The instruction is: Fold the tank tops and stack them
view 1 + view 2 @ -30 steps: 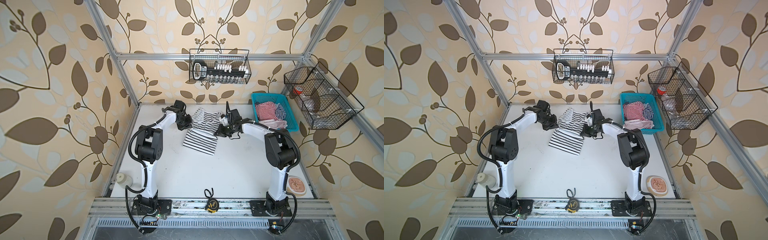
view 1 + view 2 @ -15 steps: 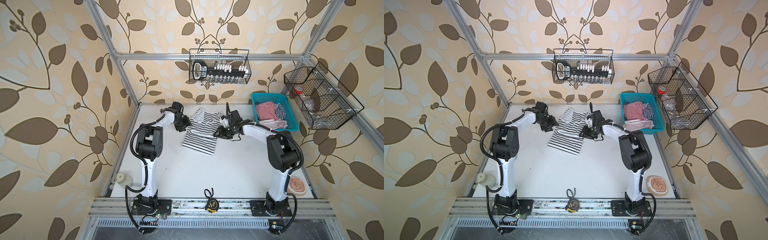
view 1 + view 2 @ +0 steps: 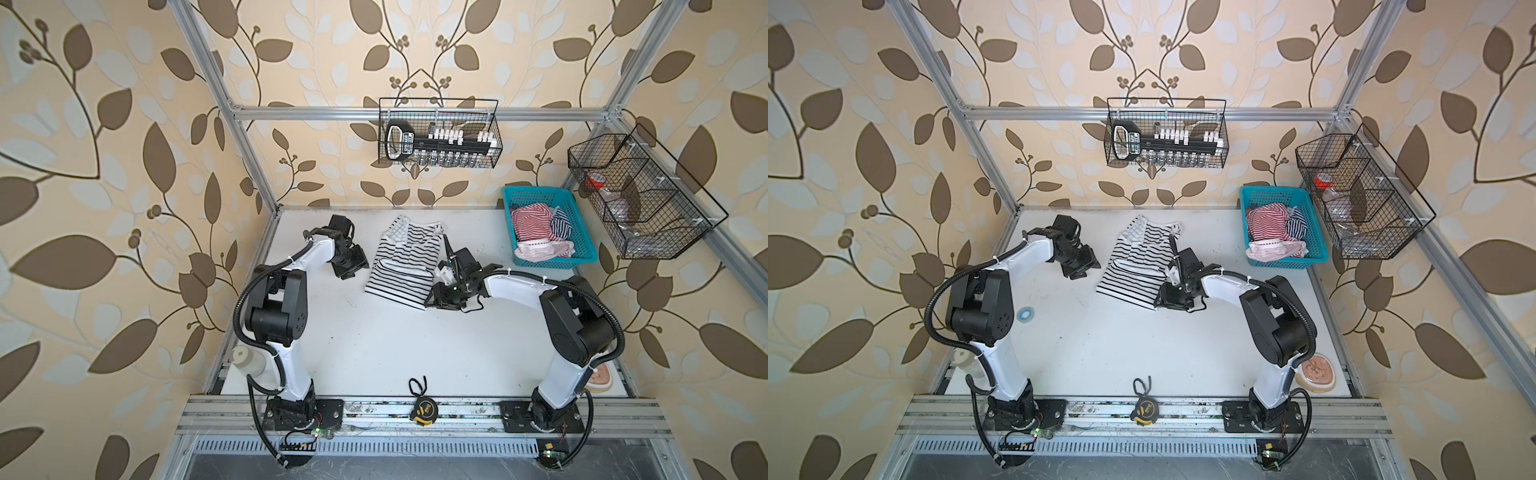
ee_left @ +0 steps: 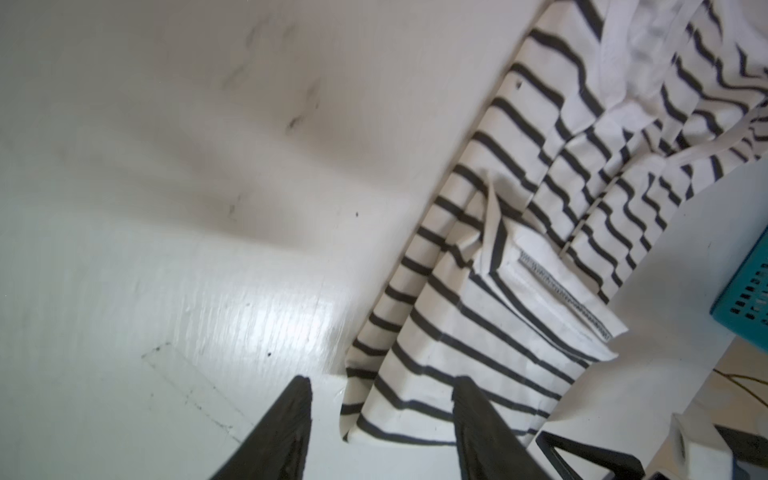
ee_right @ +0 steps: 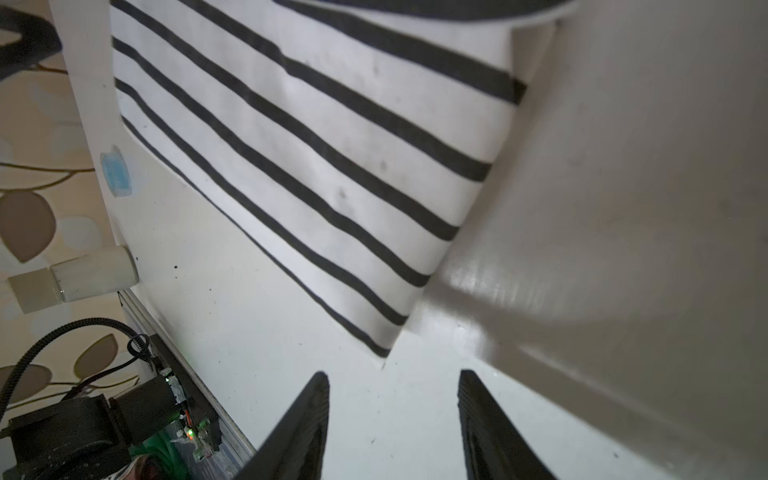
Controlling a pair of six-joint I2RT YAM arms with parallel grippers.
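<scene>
Left gripper [image 4: 382, 386] is standing with its jaws apart, pinching nothing. A corner of the black-and-white top [image 4: 498, 291] is showing between the fingers [image 4: 291, 415], and I can't tell whether cloth is touching them. In a top view this gripper is sitting just beside the top's left edge, low over the table [image 3: 395, 340].

Right gripper [image 5: 394, 376] is also gaping, jaws apart and carrying nothing. Bare table is lying between its tips, with the top's near corner just ahead of them. In a top view it is hanging at that near right corner, so the top is lying between the two grippers.

The black-and-white top is resting flat on the table, back of the middle. It is partly folded, with a flap turned over and a stitched hem facing up. Its strap end is pointing toward the back wall.

Farther out, the basket [image 3: 536, 192] is standing in the table's back right corner, well apart from both grippers. The red top [image 3: 530, 220] and the navy top [image 3: 561, 222] are lying bunched inside it, touching, red on the left. Pale trim is hanging over the basket's near rim.
</scene>
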